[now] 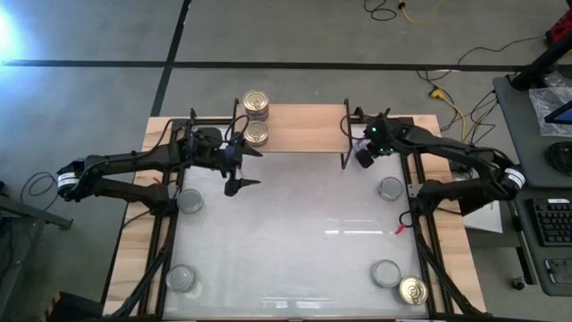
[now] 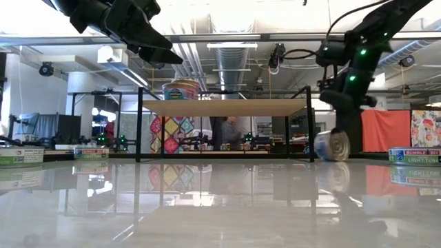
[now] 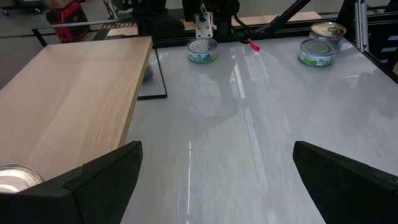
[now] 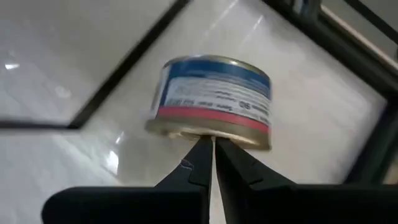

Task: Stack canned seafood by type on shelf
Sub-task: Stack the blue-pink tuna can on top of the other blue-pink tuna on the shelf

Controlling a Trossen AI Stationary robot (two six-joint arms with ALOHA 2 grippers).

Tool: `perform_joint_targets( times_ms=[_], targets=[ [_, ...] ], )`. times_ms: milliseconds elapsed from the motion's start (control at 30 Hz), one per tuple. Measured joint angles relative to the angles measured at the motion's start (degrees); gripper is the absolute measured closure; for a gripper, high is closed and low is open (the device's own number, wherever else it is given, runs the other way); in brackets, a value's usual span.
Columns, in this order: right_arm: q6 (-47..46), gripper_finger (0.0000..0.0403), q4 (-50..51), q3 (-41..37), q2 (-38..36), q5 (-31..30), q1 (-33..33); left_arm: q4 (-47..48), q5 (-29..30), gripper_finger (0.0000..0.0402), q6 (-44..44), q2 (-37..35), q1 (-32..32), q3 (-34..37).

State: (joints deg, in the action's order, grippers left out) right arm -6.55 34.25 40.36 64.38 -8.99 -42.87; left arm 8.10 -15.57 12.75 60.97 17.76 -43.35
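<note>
Left end effector (image 1: 239,183) hangs above the surface (image 1: 295,241), just in front of the shelf's (image 1: 304,130) left end, fingers (image 3: 99,180) wide apart, nothing between them. Right end effector (image 1: 365,157) is at the shelf's right end, near the right front leg, fingers together w/ tips gripping the rim of a blue-and-red labelled tin (image 4: 214,102) that hangs tilted above the surface.

Shelf: two gold-lid tins at its left end, one at the back (image 1: 256,105), one in front (image 1: 256,133); low view shows a stack (image 2: 180,89) there.

On the surface: silver-lid tin (image 1: 189,200) at left, another (image 1: 181,278) front left, one (image 1: 390,188) at right, one (image 1: 386,273) front right w/ a gold-lid tin (image 1: 413,291) just beside it toward the corner.
</note>
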Motion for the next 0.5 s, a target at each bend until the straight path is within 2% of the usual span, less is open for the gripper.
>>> perform_joint_targets(
  times_ms=[200,400,500],
  targets=[
    [0.83,0.0390,-8.51,-0.02,4.14,3.46,0.00,0.06,0.00,0.0002,-0.26,0.00,0.00,0.00],
    [1.20,0.0390,-12.18,0.95,5.48,-1.71,-0.05,0.05,0.00,0.0002,-0.24,0.01,0.00,0.00],
    [1.18,0.0390,-12.84,2.30,5.20,-1.86,-0.07,0.04,0.00,0.0002,-0.29,0.00,0.00,0.00]
  ],
)
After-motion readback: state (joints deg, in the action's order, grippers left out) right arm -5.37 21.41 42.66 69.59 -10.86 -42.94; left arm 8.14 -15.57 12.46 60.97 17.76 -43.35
